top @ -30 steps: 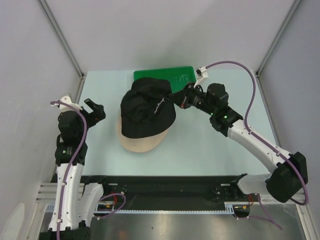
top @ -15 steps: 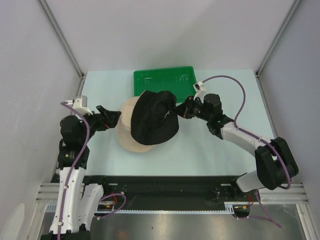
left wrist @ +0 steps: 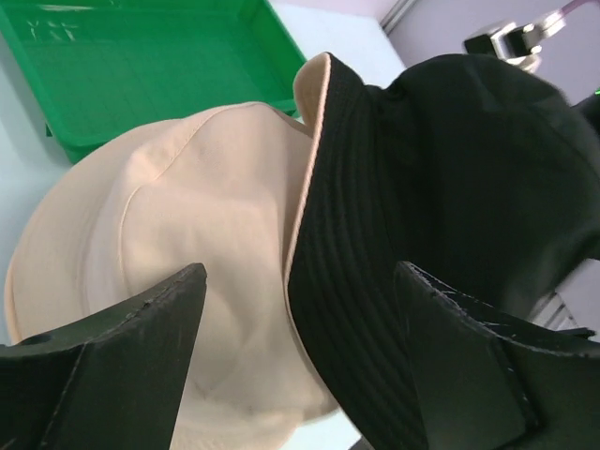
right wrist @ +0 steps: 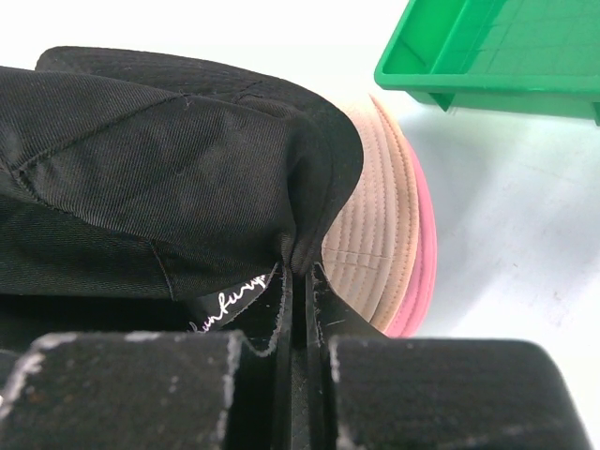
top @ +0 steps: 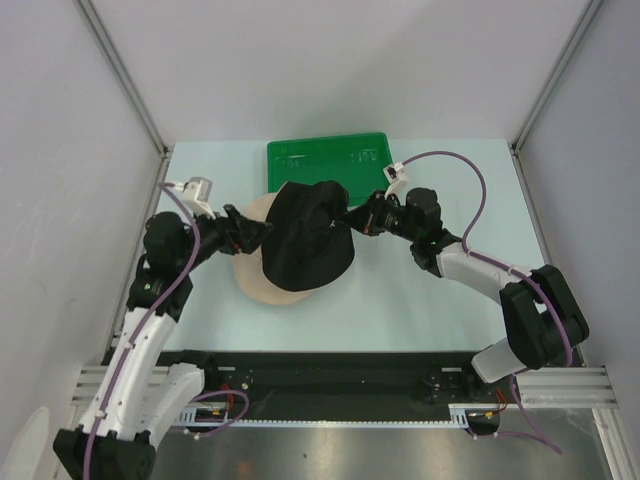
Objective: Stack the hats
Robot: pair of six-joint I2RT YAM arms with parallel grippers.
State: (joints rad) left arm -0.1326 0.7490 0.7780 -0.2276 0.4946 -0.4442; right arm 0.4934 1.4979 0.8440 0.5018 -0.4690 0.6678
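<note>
Top view. Shows a black bucket hat (top: 308, 240) draped over a beige bucket hat (top: 252, 288) in the middle of the pale surface (top: 430, 300), just in front of a green tray (top: 325, 155). Puts the right gripper (top: 352, 216) at the black hat's right edge. Puts the left gripper (top: 256, 232) over the beige hat's left side, close to the black fabric.

Left wrist view. Looks past the left gripper (left wrist: 300, 277), spread wide, its fingers (left wrist: 122, 366) framing both hats. Has the black bucket hat (left wrist: 450, 187) overlapping the right half of the beige bucket hat (left wrist: 187, 253), with the black brim curled up to bare a pale underside. Sets the green tray (left wrist: 141, 66) behind them.

Right wrist view. Finds the right gripper (right wrist: 300, 272) pressed together on a fold of the black bucket hat (right wrist: 141, 169), beside a black label (right wrist: 225, 309) with white script lettering. Layers the beige bucket hat (right wrist: 366, 234) under the black fabric and a pink bucket hat (right wrist: 424, 253) lowest, only its edge showing. Places the green tray (right wrist: 497, 56) at upper right.
</note>
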